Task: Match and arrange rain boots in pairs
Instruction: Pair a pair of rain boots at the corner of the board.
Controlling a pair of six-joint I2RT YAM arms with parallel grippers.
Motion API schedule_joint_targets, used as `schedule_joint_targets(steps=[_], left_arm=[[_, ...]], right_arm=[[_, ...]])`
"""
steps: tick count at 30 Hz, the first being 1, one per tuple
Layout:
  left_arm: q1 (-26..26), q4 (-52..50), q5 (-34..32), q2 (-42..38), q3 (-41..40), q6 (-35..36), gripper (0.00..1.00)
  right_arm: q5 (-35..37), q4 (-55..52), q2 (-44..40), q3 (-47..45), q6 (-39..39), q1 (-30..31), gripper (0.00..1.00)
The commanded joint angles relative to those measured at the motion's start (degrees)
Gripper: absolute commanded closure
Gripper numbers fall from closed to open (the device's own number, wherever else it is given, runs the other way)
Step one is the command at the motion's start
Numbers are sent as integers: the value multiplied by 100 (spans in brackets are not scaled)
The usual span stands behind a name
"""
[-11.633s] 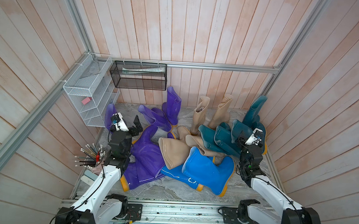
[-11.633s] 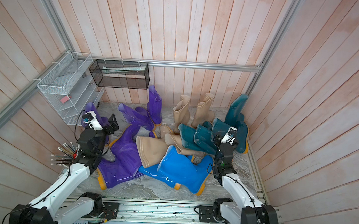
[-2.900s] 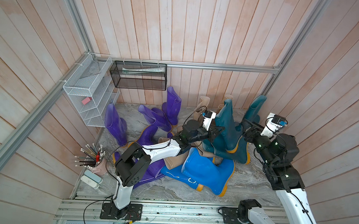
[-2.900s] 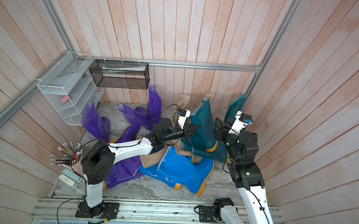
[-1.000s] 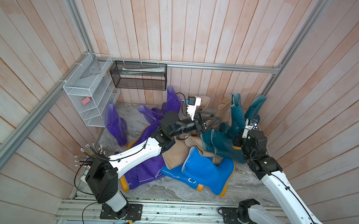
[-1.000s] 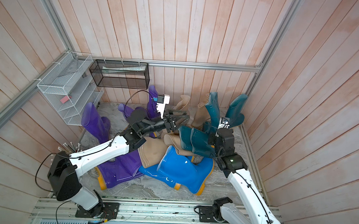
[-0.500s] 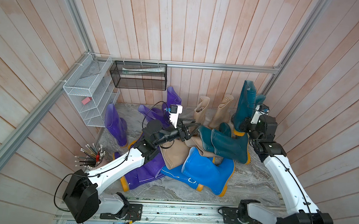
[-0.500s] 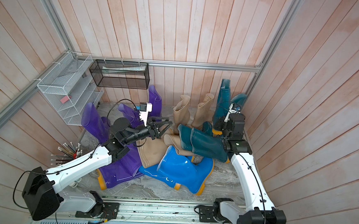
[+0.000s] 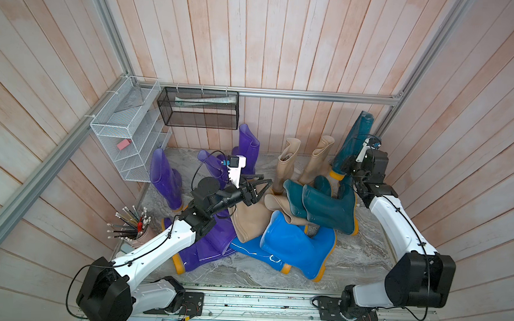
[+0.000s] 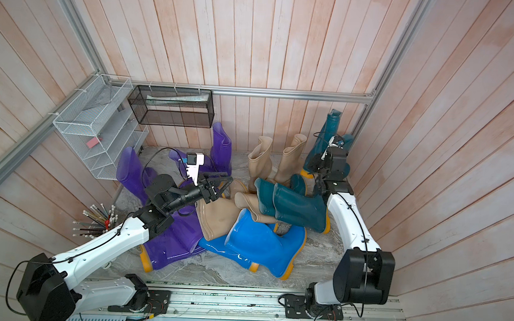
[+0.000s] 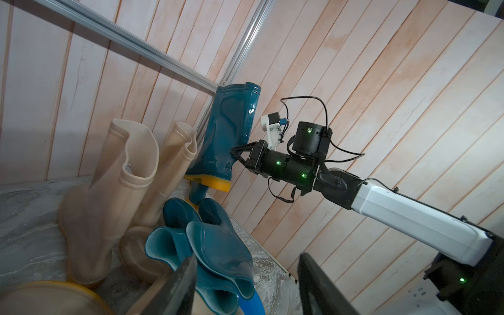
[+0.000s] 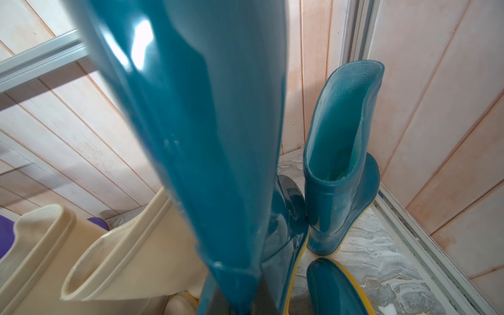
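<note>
My right gripper (image 9: pixel 342 168) (image 11: pixel 235 155) is shut on the lower shaft of a dark teal rain boot (image 9: pixel 355 136) (image 10: pixel 324 131) (image 12: pixel 204 136), held upright in the back right corner. Right beside it stands a second teal boot (image 12: pixel 343 163). Two more teal boots (image 9: pixel 323 208) lie in the middle pile. My left gripper (image 9: pixel 263 184) (image 10: pixel 225 180) (image 11: pixel 245 289) hovers open and empty over a lying beige boot (image 9: pixel 246 221). Two beige boots (image 9: pixel 286 163) stand at the back wall. Blue boots (image 9: pixel 296 249) lie in front, and purple boots (image 9: pixel 163 177) are on the left.
A white wire rack (image 9: pixel 122 134) and a black mesh basket (image 9: pixel 197 108) hang on the walls at the back left. A cup of pencils (image 9: pixel 135 227) stands at the left edge. Wooden walls and an aluminium rail (image 9: pixel 314 95) close in the floor.
Over the last second my right gripper lifted the upright teal boot further toward the back right corner. My left arm drew back leftward, still open.
</note>
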Motion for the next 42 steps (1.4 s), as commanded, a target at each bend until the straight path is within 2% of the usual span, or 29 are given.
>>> schedule_joint_targets(steps=[1,5,14,21,23,27,32,36,42], left_arm=[[126,-13,47,-102,-135,19,38],[277,68,173,-83,-214,-44,38],[554,305,396,67,-348,-196,38],[707,581,653,333,-348,-392,40],[741,637,686,385,-366,-413,40],[802,675,714,461,-375,-443,41],[841,716,805,501,-375,-511,41],[840,726,837,483,-373,-553,42],[838,716,847,357,-427,-604,41]], right_arm=[[74,1007,96,460,-90,-129,100],[202,1108,572,731,-384,-179,100],[-102,1295,1691,1398,-831,-483,100],[140,1296,2653,2231,-1122,-586,100],[246,1551,2743,2149,-1064,-592,100],[-73,1631,2999,2040,-940,-594,100],[-351,2156,2895,1148,-605,-587,100],[-64,2233,2818,695,-354,-563,100],[-60,2235,2637,237,-217,-524,99]])
